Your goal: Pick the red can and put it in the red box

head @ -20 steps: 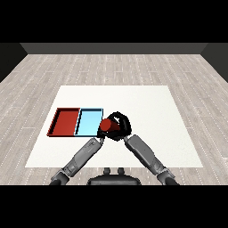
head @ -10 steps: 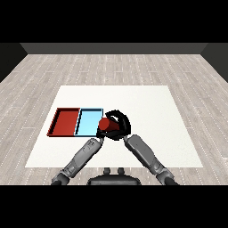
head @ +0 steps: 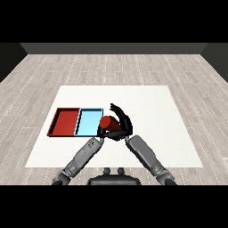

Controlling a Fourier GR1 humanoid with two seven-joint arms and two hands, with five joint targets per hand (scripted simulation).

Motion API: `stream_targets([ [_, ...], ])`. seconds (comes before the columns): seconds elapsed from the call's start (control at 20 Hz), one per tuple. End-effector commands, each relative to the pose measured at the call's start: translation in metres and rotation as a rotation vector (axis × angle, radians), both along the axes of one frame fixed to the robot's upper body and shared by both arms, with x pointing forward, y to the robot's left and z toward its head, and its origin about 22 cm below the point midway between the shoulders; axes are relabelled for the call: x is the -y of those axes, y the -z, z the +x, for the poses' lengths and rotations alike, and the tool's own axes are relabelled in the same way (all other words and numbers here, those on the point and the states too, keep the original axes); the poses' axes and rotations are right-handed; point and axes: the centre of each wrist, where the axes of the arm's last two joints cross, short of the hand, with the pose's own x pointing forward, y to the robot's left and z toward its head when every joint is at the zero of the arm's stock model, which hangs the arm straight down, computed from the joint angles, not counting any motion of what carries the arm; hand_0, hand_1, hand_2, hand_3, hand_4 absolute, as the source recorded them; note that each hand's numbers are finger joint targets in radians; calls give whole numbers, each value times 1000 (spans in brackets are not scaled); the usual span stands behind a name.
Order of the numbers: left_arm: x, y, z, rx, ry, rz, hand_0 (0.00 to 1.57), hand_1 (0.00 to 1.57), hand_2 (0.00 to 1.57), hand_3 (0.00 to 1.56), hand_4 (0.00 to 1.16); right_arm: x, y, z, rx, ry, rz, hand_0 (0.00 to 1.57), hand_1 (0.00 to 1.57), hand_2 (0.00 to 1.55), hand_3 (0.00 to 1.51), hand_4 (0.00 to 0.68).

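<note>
The white counter (head: 147,107) carries my red tray (head: 65,122) at left, touching the light blue tray (head: 89,122). My right hand (head: 122,124) fingers open away from the tilted red can (head: 108,124) just right of the blue tray's near corner. I cannot tell my left hand's (head: 101,133) fingers.

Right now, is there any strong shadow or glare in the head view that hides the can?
Head view: the light is even, with no glare; the red can shows plainly, only partly covered by the hands, beside the light blue tray.

Can (head: 108,123) in left hand (head: 122,126), just right of two side-by-side trays (head: 78,121).
</note>
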Motion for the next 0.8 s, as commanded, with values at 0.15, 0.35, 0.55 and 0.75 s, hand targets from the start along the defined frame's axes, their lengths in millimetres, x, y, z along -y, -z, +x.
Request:
stream_targets([
  [0.15,1,-3,-3,1,-30,-14,1571,1571,1571,1483,1147,26,-36,5,53,68,-22,0,0,0,0,0],
  [0.35,-3,20,-13,-34,-35,-42,1571,1571,1571,1490,1139,37,-41,-8,105,110,35,0,0,0,0,0],
  [0.55,-24,20,-3,-26,-68,-38,1571,1571,1571,1478,1118,60,-99,-5,174,171,72,0,0,0,0,0],
  [0.75,-32,26,-12,-18,-89,-31,1571,1571,1567,1465,1129,110,-82,-27,173,238,70,0,0,0,0,0],
])
